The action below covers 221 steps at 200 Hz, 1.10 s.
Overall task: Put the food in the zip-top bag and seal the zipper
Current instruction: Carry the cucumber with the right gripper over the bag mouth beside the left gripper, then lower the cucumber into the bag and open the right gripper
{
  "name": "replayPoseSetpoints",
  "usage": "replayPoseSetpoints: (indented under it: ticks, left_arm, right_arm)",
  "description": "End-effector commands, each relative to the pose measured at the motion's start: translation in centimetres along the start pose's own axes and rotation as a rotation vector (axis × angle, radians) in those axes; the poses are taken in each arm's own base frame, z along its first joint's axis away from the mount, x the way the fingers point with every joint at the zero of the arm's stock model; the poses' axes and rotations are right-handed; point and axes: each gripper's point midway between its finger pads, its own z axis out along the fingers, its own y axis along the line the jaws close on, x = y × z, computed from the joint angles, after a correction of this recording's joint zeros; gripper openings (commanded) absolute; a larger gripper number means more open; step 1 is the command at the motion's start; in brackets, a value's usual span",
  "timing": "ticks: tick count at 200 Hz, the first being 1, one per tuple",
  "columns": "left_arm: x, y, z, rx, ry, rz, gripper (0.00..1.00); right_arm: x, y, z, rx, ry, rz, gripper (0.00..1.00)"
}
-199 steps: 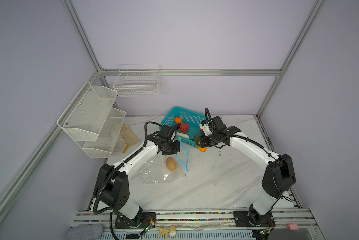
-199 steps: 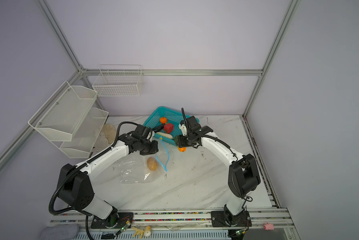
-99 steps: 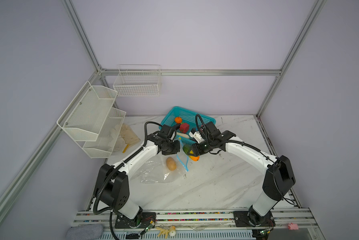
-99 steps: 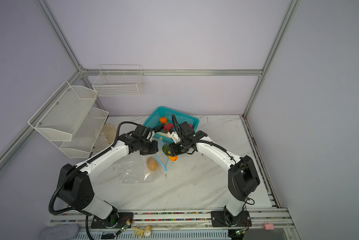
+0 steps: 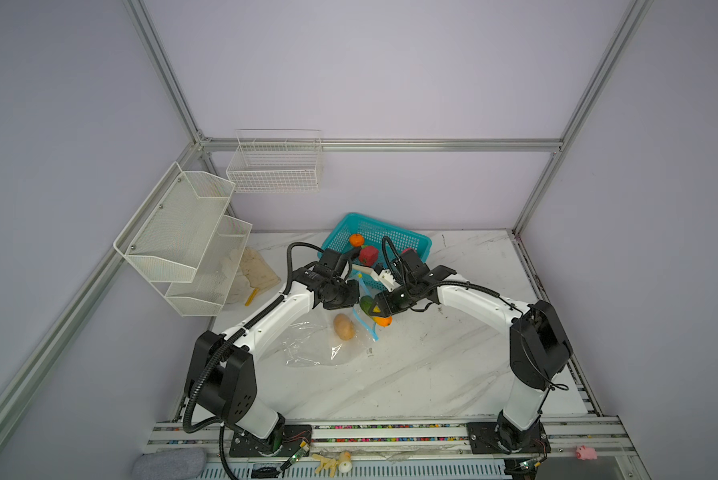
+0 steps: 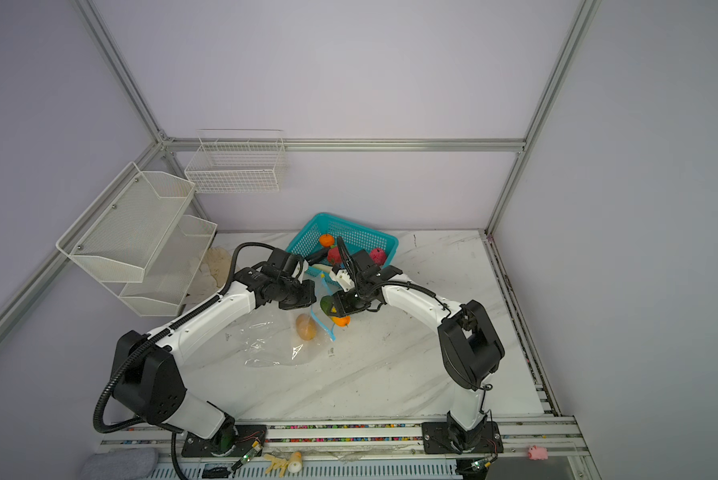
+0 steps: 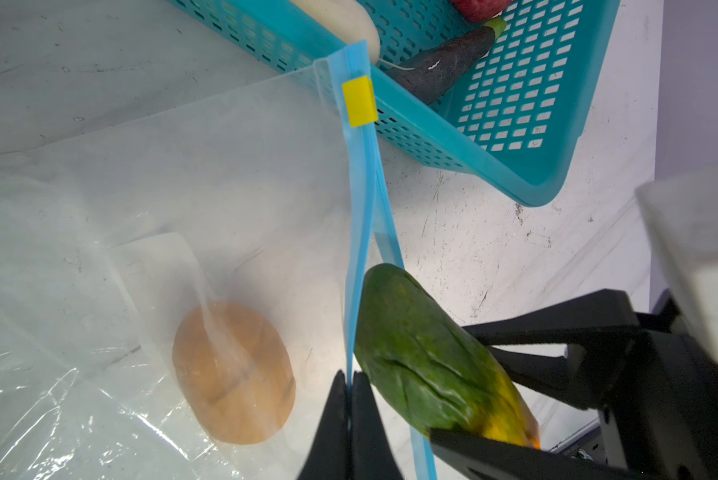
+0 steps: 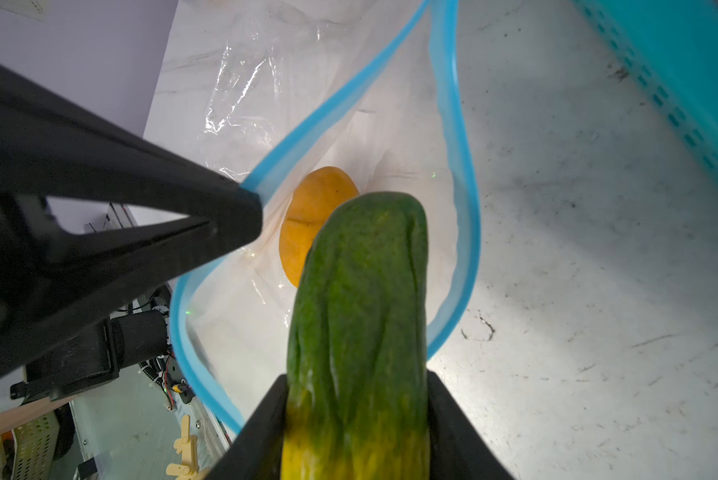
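**Right pincer (image 8: 357, 376) swung from teal basket (image 5: 407, 241) to zip-top bag (image 5: 311, 340) mouth**

A second ago it was at the basket, by the desk's (image 5: 432, 365) back edge. Now the right pincer is clamped on the green papaya (image 8: 357, 270) at its yellow end. The long axis aims green tip first into the bag, which lies mid-desk. The tip sits between the two strips of the zipper (image 7: 359, 199), at the mouth, judged not yet inside. Left pincer (image 7: 350, 376) is pinched together on the upper strip, holding it off the lower. Potato (image 5: 343, 326) lies inside the bag. Right arm is stretched low toward the mouth; left arm is bent over it.
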Motion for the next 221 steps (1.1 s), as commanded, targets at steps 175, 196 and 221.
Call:
replayPoseSetpoints:
  ticks: [175, 196, 221]
  left_arm:
    - [-1.7, -2.4, -2.6, 0.075, -0.082, 0.005, 0.0]
    - [-1.6, -2.3, -2.6, 0.073, -0.08, 0.005, 0.0]
    - [-1.6, -2.4, -2.6, 0.075, -0.081, 0.005, 0.0]
  right_arm:
    - [-4.2, 1.7, 3.5, -0.077, -0.091, 0.017, 0.49]
    - [-4.1, 1.6, 3.9, -0.072, -0.087, 0.023, 0.5]
    - [-3.8, 1.5, 4.4, -0.069, -0.081, 0.028, 0.51]
